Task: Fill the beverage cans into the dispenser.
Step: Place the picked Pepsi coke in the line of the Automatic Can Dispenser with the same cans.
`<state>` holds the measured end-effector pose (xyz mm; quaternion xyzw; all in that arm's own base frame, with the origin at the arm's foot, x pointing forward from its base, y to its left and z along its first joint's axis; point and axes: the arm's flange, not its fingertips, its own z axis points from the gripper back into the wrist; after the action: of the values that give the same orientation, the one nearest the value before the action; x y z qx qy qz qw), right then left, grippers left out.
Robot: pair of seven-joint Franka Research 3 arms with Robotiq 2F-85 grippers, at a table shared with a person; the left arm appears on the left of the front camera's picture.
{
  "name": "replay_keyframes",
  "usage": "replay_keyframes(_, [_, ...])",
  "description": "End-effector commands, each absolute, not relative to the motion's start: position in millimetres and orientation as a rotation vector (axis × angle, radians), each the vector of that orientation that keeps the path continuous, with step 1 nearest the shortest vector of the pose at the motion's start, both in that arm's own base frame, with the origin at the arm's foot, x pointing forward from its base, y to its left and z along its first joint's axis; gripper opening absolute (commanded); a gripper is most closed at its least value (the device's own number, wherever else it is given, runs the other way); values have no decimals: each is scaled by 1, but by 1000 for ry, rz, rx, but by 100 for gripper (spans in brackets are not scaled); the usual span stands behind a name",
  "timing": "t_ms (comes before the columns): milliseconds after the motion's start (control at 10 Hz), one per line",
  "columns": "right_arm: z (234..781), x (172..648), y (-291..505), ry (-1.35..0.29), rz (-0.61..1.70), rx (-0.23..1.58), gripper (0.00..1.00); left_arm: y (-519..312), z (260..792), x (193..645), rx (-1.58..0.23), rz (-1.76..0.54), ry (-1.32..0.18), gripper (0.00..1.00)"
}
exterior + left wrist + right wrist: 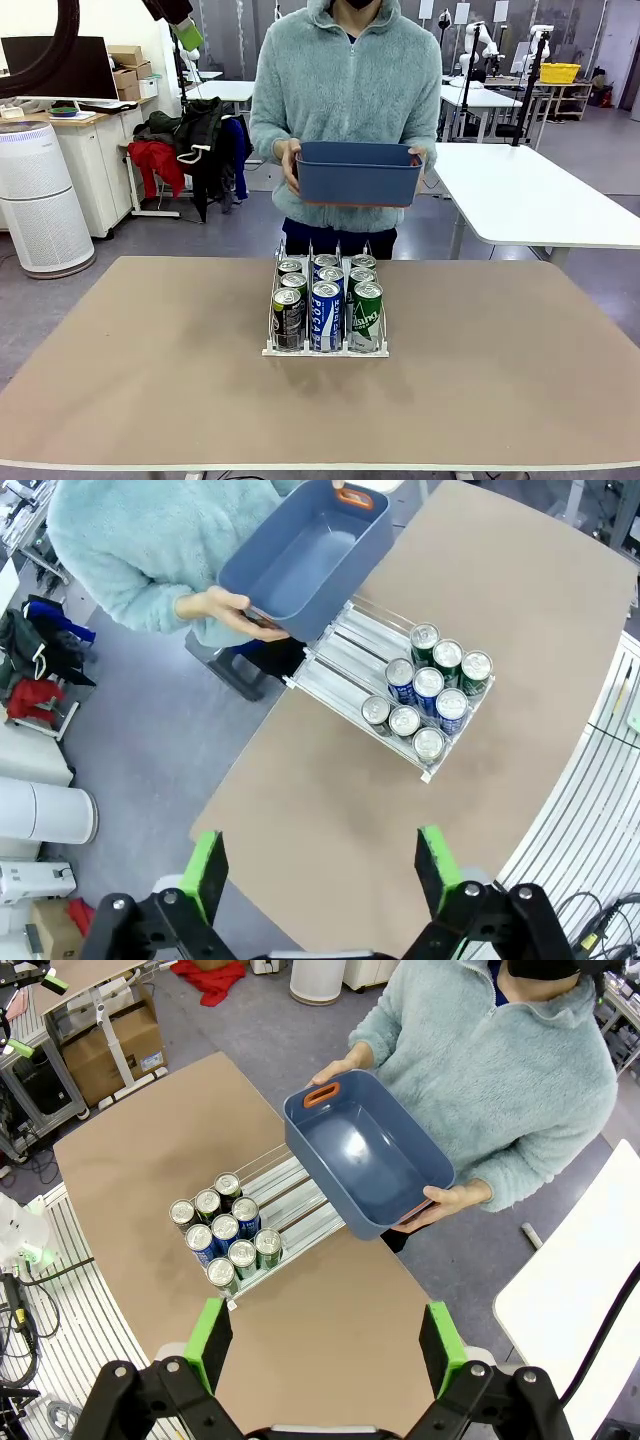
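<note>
The dispenser [325,351] stands in the middle of the table, a clear-and-white rack with three lanes. Several beverage cans [326,300] stand upright in it, packed at the end nearer me: dark ones in the left lane, blue-and-white in the middle, green on the right. From above, the cans [428,683] [225,1230] fill the front of the dispenser [350,660] [300,1210], and its rear lanes are bare. My left gripper [320,870] hangs open high over the table. My right gripper [325,1345] is open too, a little higher, nothing between its fingers.
At the far edge a person holds a dark blue bin [360,172] in both hands above the dispenser's rear end. The bin [300,565] [365,1155] looks empty inside. The tan table [150,380] is bare around the rack. White tables stand behind.
</note>
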<state>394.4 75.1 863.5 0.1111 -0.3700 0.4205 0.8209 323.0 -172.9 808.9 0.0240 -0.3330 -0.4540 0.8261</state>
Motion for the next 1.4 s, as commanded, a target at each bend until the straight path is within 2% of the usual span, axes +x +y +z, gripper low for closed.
replay_keyframes(0, [863,394,76,-786,883,241,100,-168,800,318,74,-921,-756,100])
replay_keyframes(1300, [863,394,76,-786,883,241,100,-172,809,322,51,-956,-725,100])
